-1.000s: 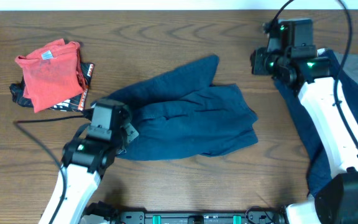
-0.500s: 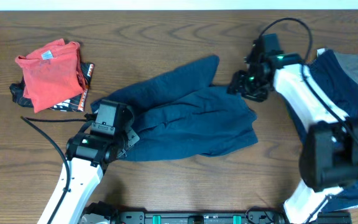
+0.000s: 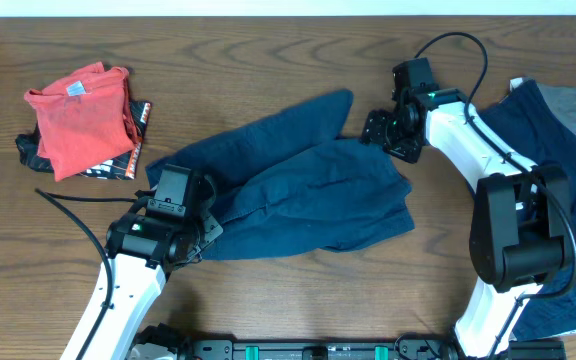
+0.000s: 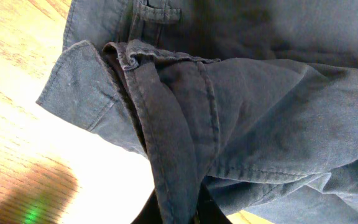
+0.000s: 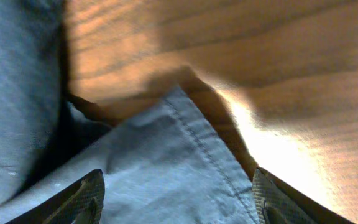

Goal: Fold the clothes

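White shells cover the long links of the left arm and right arm, with black housings at the joints and wrists. A small green light glows near each wrist. A thin black cable trails from each. The right pincer has dark, finely textured fingers

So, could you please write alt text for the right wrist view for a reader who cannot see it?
A hemmed corner of the navy trousers lies on the wooden table, pointing up between the open jaws of the right gripper. More navy fabric fills the left edge.
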